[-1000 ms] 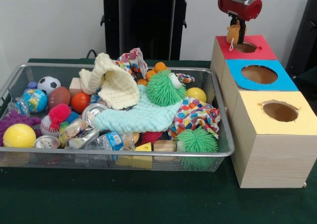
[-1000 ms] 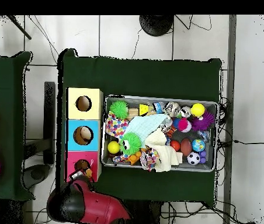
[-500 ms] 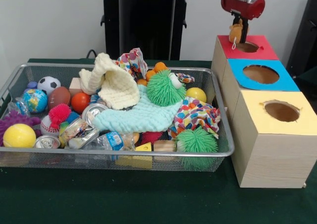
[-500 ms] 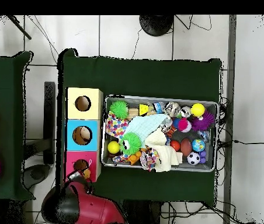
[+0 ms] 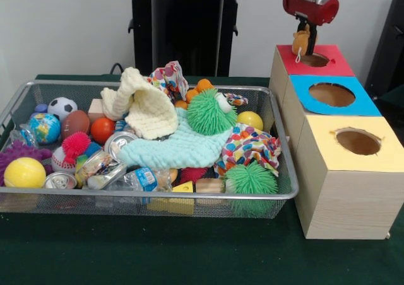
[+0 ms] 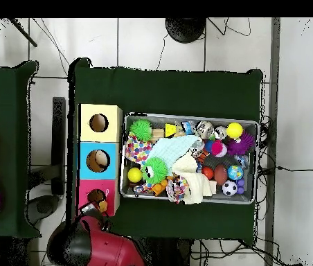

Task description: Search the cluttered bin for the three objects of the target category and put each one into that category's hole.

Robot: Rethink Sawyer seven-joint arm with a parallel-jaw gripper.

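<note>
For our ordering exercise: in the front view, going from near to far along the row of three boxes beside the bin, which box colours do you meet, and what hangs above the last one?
Yellow-topped box → blue-topped box → red-topped box; above it, the gripper holds a small orange toy.

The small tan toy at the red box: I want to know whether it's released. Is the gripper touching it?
Touching: the front view shows the tan toy hanging against the gripper.

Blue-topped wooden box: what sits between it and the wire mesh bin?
Nothing: a narrow bare strip of green tablecloth separates the blue-topped wooden box from the wire mesh bin, clearest in the overhead view.
</note>
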